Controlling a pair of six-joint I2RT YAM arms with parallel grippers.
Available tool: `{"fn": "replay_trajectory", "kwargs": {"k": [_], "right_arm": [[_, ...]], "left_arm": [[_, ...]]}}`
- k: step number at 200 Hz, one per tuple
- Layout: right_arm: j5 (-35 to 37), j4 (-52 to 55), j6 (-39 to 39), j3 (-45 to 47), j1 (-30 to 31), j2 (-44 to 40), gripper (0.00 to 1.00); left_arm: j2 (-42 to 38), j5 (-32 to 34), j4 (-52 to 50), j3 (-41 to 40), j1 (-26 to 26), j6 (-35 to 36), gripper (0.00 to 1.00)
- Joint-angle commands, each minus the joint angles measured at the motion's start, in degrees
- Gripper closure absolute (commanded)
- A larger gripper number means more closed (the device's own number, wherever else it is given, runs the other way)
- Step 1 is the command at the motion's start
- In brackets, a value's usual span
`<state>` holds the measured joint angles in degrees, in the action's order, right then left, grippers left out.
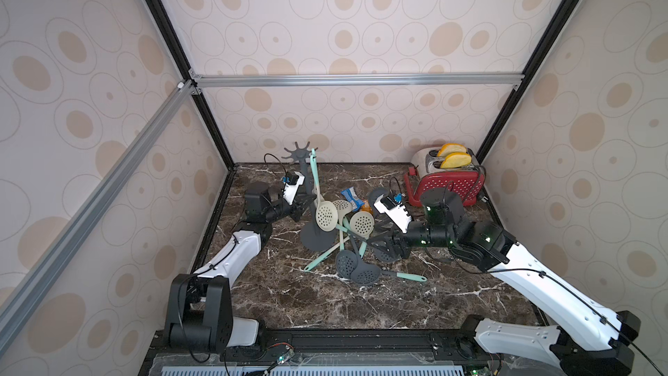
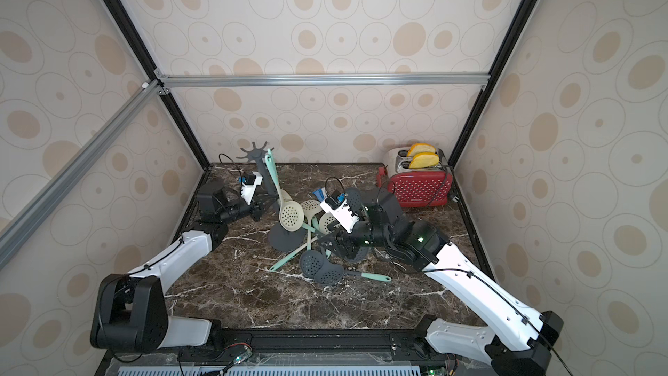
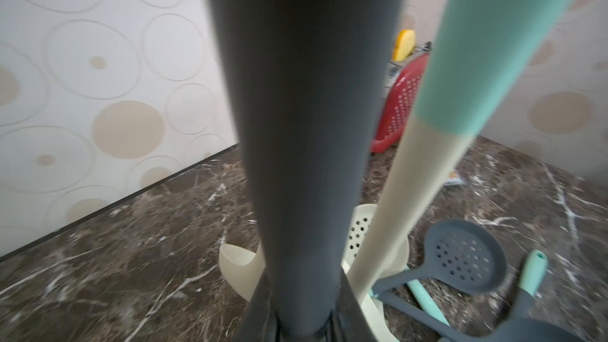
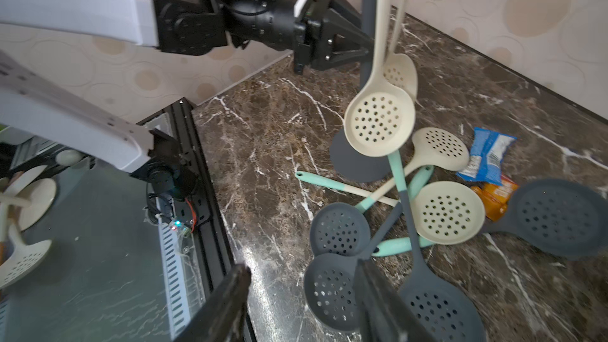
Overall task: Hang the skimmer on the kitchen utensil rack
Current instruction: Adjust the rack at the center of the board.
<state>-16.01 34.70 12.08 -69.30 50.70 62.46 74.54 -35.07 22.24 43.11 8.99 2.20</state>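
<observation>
The left hand (image 1: 304, 203) clamps the dark grey star-crowned kitchen utensil rack (image 1: 306, 177) from nine o'clock, likely steadying it, while the open right hand (image 4: 301, 271) hovers over a grey perforated skimmer (image 4: 330, 286).

This is a robot lab cell made to look like a kitchen: wallpapered panels (image 1: 343, 23) sit in an aluminium frame (image 1: 354, 79), the worktop (image 1: 325, 305) is dark marble-look, and a red toaster (image 1: 450, 184) with toast stands far right.
</observation>
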Motion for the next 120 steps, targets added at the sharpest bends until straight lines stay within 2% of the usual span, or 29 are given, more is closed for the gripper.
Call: {"fn": "replay_trajectory", "kwargs": {"k": [1,37,55,67,79,120], "right_arm": [[10.0,-0.4,5.1,2.7,-0.2,-2.0,0.42],[18.7,2.1,10.0,5.0,-0.2,-3.6,0.38],[22.4,4.8,13.1,5.6,-0.2,-3.8,0.35],[22.9,6.3,14.3,5.9,-0.2,-3.8,0.24],[22.7,7.6,15.7,6.5,-0.2,-3.7,0.0],[22.7,7.1,19.0,11.3,-0.2,-5.9,0.0]], "left_arm": [[-3.3,22.4,9.8,-2.7,3.3,-3.5,1.0],[-4.1,40.2,10.8,-3.8,10.9,-7.7,1.0],[-3.6,46.8,10.9,-4.1,12.5,-13.6,1.0],[-3.5,50.5,10.8,-4.4,13.4,-16.9,1.0],[-3.5,52.6,10.5,-4.4,14.9,-18.3,1.0],[-3.3,62.1,7.1,-3.0,21.4,-22.6,1.0]]}}
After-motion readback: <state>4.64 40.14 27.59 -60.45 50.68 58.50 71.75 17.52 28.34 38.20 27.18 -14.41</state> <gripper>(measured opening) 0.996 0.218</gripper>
